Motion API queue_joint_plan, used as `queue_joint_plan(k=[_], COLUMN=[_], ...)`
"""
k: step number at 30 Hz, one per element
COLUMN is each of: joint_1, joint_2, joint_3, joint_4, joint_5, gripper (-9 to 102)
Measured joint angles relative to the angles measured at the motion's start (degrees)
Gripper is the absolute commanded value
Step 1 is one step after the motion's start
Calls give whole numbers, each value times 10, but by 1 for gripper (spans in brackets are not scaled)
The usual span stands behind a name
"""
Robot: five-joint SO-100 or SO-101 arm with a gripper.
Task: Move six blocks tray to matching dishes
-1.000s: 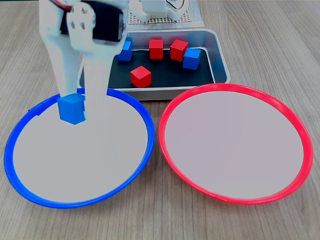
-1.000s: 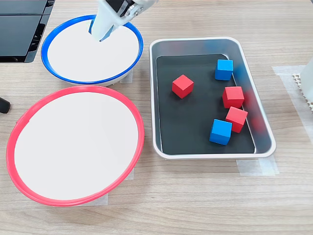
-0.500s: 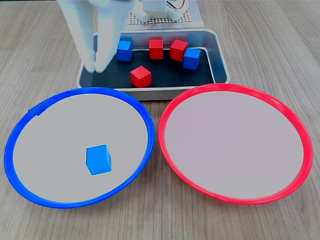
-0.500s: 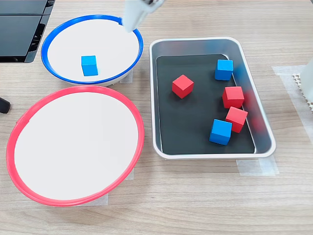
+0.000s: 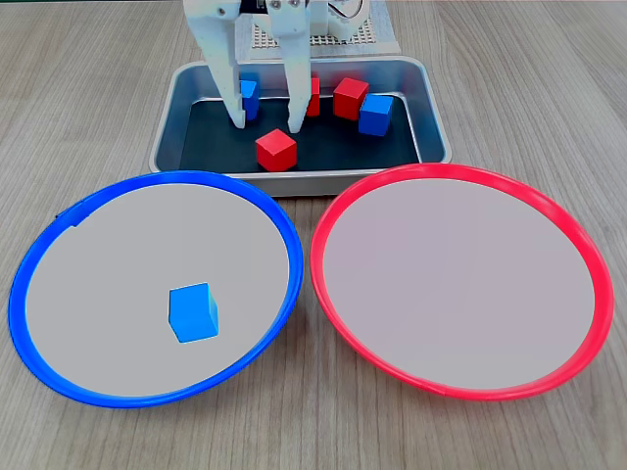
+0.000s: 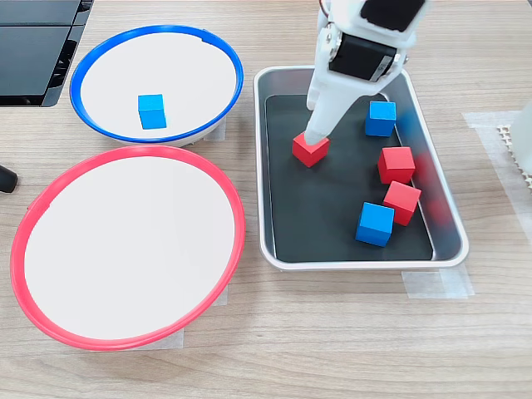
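Sitting alone in the blue dish (image 5: 59, 220) is one blue block (image 5: 192, 311), and five blocks wait in the tray (image 5: 432, 116). Gripper (image 5: 266, 125) hangs open over the near red block (image 5: 276, 150); in another fixed view its fingers (image 6: 320, 125) hide that block's top edge.

A blue cube (image 5: 192, 312) lies in the blue-rimmed plate (image 5: 59, 231); the red-rimmed plate (image 5: 584, 255) is pale grey. The silver tray (image 6: 449, 218) has a black floor, and the gripper (image 5: 265, 125) is white.
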Motion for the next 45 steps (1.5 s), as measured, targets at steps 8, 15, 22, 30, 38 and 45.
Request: queue_joint_plan(k=[8,15,22,30,38,45], joint_1=[-22,-5,5,-4,-4,-52], joint_2=[-10,-18,-35,-37,-37,-29], joint_3=[22,33,35,56,75,48], joint_4=[-49,-76,-89,-108,-126,-72], joint_5=[-61,-100,-219,-321,-407,-324], gripper=[23,21,21,20,0,0])
